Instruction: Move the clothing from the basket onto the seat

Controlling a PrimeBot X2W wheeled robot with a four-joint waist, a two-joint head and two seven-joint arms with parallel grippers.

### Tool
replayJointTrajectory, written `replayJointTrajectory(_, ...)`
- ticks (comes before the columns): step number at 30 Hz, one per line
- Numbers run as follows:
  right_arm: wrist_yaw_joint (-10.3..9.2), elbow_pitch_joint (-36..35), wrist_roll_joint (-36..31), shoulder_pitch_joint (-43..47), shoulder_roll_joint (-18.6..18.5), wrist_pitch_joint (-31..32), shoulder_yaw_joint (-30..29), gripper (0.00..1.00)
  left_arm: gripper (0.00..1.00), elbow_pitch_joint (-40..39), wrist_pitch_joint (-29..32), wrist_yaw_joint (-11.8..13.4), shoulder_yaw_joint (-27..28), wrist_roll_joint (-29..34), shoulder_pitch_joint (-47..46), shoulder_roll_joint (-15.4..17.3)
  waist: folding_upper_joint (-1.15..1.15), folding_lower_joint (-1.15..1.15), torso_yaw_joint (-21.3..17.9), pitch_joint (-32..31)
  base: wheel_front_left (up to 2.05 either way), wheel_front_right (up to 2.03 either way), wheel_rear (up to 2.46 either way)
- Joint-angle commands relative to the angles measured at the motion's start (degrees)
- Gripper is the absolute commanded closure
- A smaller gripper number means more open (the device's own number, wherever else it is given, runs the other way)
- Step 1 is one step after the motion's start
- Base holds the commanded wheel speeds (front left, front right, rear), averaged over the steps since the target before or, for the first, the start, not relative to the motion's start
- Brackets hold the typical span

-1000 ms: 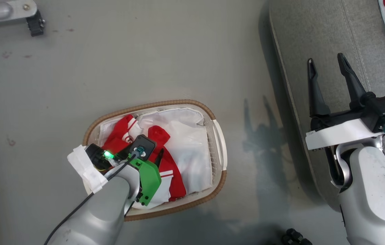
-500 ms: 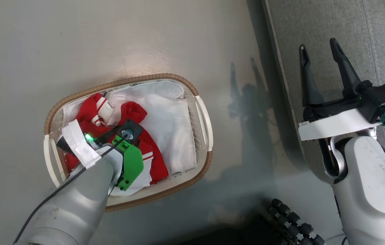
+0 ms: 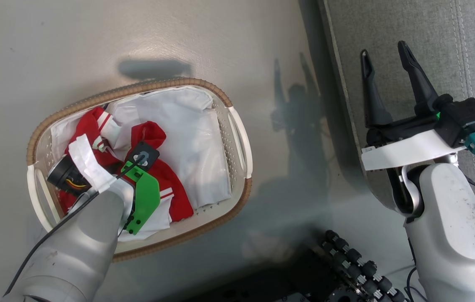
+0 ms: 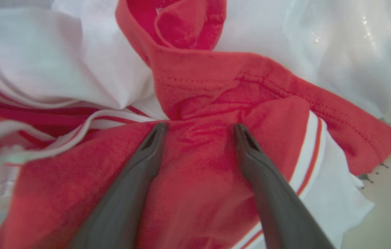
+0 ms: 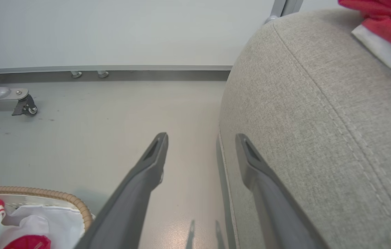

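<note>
The left gripper (image 4: 199,128) has its jaws spread. Its two fingertips seem to press down on a red fold of the clothing (image 4: 212,86), with fabric between them but nothing pinched yet. This pile of red garments with white stripes lies in the basket (image 3: 137,89), on the white liner (image 3: 191,126), at the end nearer to the left arm. The right gripper (image 5: 201,138) is also spread and empty, and it hangs at the edge of the seat (image 5: 320,103). At the far corner of the seat a red piece (image 5: 385,17) with white trim already lies, so I judge the task as partly done, and the pile in the basket is what is left. How many garments are in the pile I cannot tell: they are tangled, and the left arm covers part of them in the head view. The piece on the seat is cut off by the picture edge.
</note>
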Motion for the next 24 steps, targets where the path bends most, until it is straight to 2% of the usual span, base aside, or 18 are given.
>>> replayJointTrajectory(1,-0.08,0.1,0.7,-0.7,-0.1,-0.1,0.2,0.00,0.05,0.4,0.7,-0.1,-0.3,-0.6,0.4,0.8,0.00,-0.01,-0.1,0.2,0.00,0.00,0.00)
replayJointTrajectory(2,-0.08,0.1,0.7,-0.7,-0.1,-0.1,0.2,0.00,0.32,0.5,1.0,-0.1,-0.3,-0.7,0.5,0.9,0.00,-0.01,-0.2,0.3,0.00,0.00,0.00)
replayJointTrajectory(3,-0.08,0.1,0.7,-0.8,-0.1,-0.1,0.2,0.00,0.51,0.5,1.5,-0.1,-0.3,-0.9,0.6,0.9,0.00,-0.01,-0.2,0.4,0.00,0.00,0.00)
replayJointTrajectory(4,-0.08,0.1,0.7,-0.8,-0.1,-0.1,0.3,0.00,0.60,0.5,1.9,-0.1,-0.4,-1.0,0.7,1.0,0.00,-0.01,-0.2,0.5,0.00,0.00,0.00)
replayJointTrajectory(7,-0.08,0.0,0.9,-0.9,-0.1,-0.1,0.4,0.00,1.00,0.5,2.7,0.1,-0.5,-1.3,0.9,1.3,0.00,-0.01,-0.2,0.8,0.00,0.00,0.00)
replayJointTrajectory(14,-0.08,0.5,0.8,-1.2,-0.1,-0.1,0.1,0.00,1.00,0.6,3.0,0.1,-0.7,-1.9,1.1,1.0,0.00,-0.01,0.1,1.0,0.00,0.00,0.00)
replayJointTrajectory(24,-0.08,1.8,-0.3,-1.1,-0.1,-0.1,-0.8,0.00,1.00,-1.6,-4.2,-0.3,-0.7,-4.4,2.5,-1.2,0.00,-0.01,1.6,-2.5,0.00,0.00,0.00)
